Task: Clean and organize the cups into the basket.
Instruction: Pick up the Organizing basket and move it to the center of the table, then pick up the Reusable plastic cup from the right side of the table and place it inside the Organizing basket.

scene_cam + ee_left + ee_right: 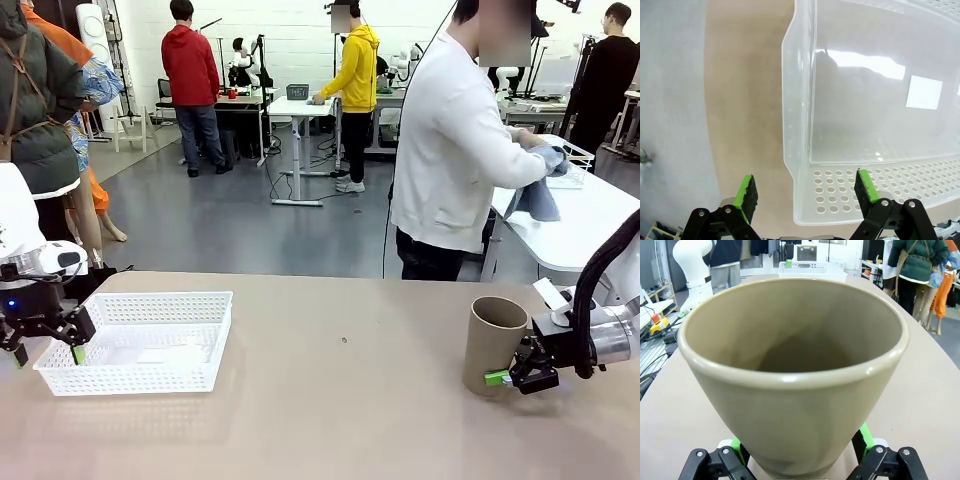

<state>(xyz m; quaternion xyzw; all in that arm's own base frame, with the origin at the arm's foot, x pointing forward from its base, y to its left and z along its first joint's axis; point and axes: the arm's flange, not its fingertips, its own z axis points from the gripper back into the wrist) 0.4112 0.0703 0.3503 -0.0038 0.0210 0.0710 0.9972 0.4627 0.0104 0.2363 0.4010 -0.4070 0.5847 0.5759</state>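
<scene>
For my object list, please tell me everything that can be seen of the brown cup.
The cup is tall, tapered, handleless, matte tan-brown, with a rounded rim, and empty. It is upright, mouth up, at the table's right side. The right gripper is shut on its narrow lower part, from both sides. Whether its base touches the table is unclear.

I saw a person (455,150) in white standing beyond my tan table (340,400), holding a blue cloth (538,198) over a white table (590,228) off to the right.
</scene>
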